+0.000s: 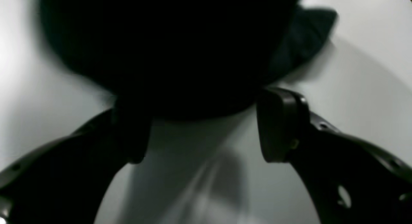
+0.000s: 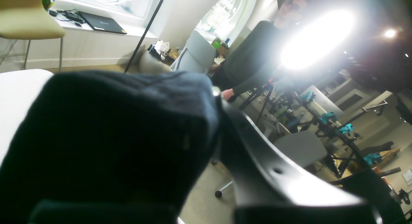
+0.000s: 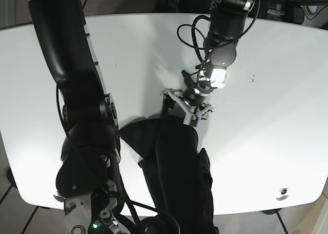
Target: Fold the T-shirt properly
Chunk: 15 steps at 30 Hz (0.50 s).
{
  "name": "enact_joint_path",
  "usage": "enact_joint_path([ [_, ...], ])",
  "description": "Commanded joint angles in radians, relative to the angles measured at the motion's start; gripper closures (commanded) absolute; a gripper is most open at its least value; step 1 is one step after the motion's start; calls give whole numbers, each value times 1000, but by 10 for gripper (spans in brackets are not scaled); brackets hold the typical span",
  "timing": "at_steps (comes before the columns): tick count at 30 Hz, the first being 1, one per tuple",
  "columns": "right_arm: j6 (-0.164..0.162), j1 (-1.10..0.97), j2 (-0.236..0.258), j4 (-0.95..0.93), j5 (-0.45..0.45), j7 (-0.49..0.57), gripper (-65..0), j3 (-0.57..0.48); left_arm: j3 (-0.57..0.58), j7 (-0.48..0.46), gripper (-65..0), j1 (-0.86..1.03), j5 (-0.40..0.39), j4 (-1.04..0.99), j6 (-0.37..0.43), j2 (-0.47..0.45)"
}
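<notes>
The dark T-shirt (image 3: 177,177) hangs bunched from my raised right gripper over the white table (image 3: 266,75), running from the table's middle to its front edge. My left gripper (image 3: 183,106) is open at the shirt's far end, one finger on either side of the cloth edge. In the left wrist view the shirt (image 1: 167,50) fills the top, just ahead of the open left gripper (image 1: 206,134). In the right wrist view my right gripper (image 2: 209,121) is tilted up towards the room. Dark cloth (image 2: 106,137) covers one finger and lies against the other finger (image 2: 257,159). It looks shut on the shirt.
My right arm (image 3: 77,90) stands tall over the table's left side and bends down to the front edge. A small dark mark (image 3: 252,79) is on the table at the right. A person, chairs, tripods and a bright lamp (image 2: 315,40) are beyond the table.
</notes>
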Motion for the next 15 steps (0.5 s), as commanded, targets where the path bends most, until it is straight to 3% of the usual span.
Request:
enact_joint_path([
  [1,-8,43,-1,9,-3,39,-19,5,27,-13,-364,-60,-8,-40,-3,3],
  [5,-8,43,11,9,-5,39,-19,6,48,-11,-29,-91,-8,-108,-3,-4],
  [6,-8,43,26,9,-5,39,-19,6,34,-10,0,-91,-8,-109,-3,-6],
  [11,-14,43,74,-92,-6,97,-19,58,-127,16,0,-22,-13,86,-7,-90],
  [15,-17,43,132,-293,-6,246,-19,69,-262,207,0,4,-14,350,-12,-178],
])
